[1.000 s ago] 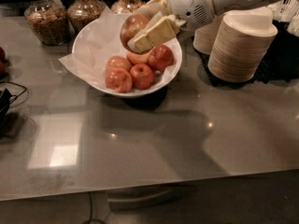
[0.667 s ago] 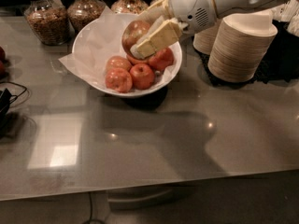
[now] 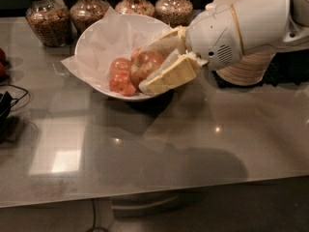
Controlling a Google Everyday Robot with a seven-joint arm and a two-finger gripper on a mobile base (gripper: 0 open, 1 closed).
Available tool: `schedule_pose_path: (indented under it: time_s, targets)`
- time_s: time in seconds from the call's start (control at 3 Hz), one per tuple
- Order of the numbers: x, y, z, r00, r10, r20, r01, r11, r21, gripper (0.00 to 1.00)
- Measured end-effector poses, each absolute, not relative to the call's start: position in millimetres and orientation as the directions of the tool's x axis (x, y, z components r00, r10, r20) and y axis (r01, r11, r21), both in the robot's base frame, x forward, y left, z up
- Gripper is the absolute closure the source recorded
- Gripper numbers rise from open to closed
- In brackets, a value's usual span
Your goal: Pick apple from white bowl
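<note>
The white bowl (image 3: 96, 47), wide and lined with crinkled white paper, stands on the grey counter at the back left. Several red apples (image 3: 119, 76) lie in it. My gripper (image 3: 150, 67) reaches in from the right, over the bowl's right side, and its beige fingers (image 3: 169, 76) are shut on one apple (image 3: 146, 65), held above the others. The white arm fills the upper right of the view.
Several glass jars of grains (image 3: 44, 18) line the back edge behind the bowl. A stack of beige paper bowls (image 3: 251, 66) stands at the right, partly behind the arm. Dark cables (image 3: 7, 105) lie at the left edge.
The arm has moved further in over the bowl. My gripper holds the apple as before and has lowered it a little toward the remaining apples.
</note>
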State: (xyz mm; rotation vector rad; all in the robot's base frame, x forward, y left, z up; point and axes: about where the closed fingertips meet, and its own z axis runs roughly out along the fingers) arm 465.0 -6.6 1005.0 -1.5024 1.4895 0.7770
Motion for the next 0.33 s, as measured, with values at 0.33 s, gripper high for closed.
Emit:
schedule_pose_path:
  time_s: [0.33]
  targets:
    - [465.0,-6.6,1005.0,0.094,-0.451,-0.887,-0.986,0.081,-0.145,1.00]
